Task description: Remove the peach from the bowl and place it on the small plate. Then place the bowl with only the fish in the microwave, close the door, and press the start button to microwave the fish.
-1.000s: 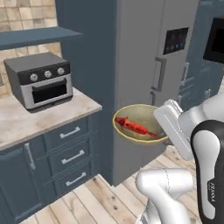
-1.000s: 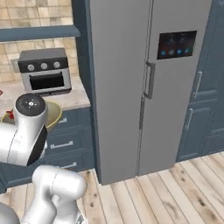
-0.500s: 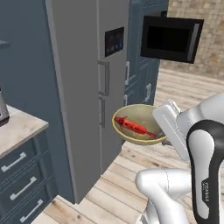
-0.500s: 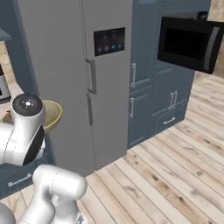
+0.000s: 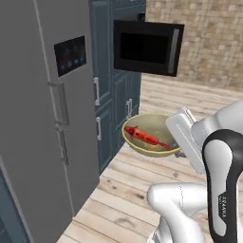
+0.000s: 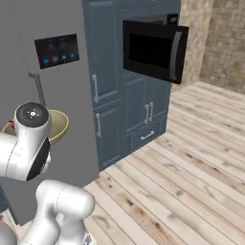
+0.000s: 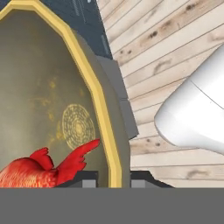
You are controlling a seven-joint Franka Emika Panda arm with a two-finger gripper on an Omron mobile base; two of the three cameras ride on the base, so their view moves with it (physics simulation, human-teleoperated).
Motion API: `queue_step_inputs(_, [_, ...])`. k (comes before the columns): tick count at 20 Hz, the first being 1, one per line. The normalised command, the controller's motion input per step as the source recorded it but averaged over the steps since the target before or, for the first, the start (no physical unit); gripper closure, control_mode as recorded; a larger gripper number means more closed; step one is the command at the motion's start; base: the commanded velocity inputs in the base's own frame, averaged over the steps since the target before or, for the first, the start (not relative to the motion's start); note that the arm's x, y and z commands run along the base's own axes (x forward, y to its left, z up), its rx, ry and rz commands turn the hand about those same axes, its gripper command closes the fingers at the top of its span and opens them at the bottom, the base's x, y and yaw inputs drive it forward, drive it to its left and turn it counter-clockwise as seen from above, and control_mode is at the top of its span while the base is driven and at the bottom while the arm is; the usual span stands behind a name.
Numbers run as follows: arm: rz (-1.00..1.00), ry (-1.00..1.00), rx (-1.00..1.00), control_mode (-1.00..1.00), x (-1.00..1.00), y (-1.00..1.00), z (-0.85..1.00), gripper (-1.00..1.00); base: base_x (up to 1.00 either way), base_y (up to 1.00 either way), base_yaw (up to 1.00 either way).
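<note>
1. Hand (image 7: pixel 113 177), bottom centre of the hand view, clenched on the bowl's rim for carrying.
2. Microwave (image 5: pixel 148 46), upper centre, door swung open to receive the load.
3. Bowl (image 5: pixel 151 135), mid-frame, kept level.
4. Fish (image 5: pixel 147 137) lying inside; no peach seen.

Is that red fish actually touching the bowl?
Touching. In the left base view the fish lies flat on the inside of the bowl, no gap beneath it.

Red fish (image 5: pixel 148 137) in bowl (image 5: pixel 156 122) — microwave door (image 5: pixel 147 47) open
</note>
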Motion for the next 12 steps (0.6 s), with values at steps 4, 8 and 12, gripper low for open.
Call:
queue_step_inputs(4, [0.00,0.00,0.00,1.00,0.00,0.00,0.00,1.00,0.46,-0.71,-0.35])
queue_step_inputs(8, [0.00,0.00,0.00,1.00,0.00,0.00,0.00,1.00,0.56,-0.39,-0.45])
queue_step_inputs(12, [0.00,0.00,0.00,1.00,0.00,0.00,0.00,1.00,0.49,-0.27,-0.54])
